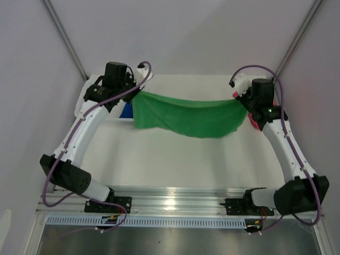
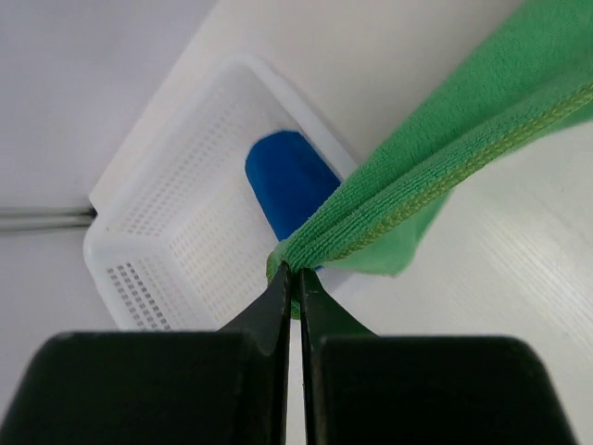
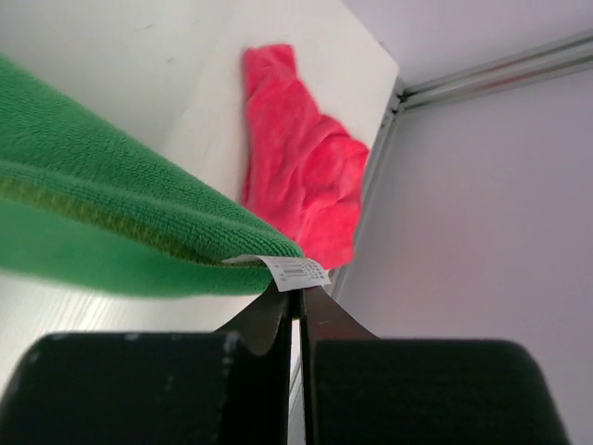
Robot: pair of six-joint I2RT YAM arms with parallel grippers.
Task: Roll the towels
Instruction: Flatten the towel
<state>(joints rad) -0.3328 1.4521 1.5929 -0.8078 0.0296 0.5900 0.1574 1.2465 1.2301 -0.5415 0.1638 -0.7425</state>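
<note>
While I'm pinching the green towel (image 1: 186, 114) by its corners in my left end effector (image 2: 292, 273) and right end effector (image 3: 298, 292), it's hanging over the bench (image 1: 159, 159), blue towel (image 2: 287, 181) sitting in the basket (image 2: 167, 250), pink-red towel (image 3: 301, 176) lying far right.

bare table (image 1: 170, 164) in front of the hanging green towel (image 1: 186, 117); white basket (image 2: 167, 241) far left, pink towel (image 3: 301, 176) far right

White table (image 1: 159, 159) in a pale, plain-walled booth.
Two slanting metal poles (image 1: 64, 36) run up the lilac-grey walls (image 1: 186, 32) at the far corners; an aluminium rail (image 1: 175, 197) crosses the table's near edge, catching a bright glare under soft, even light.
</note>
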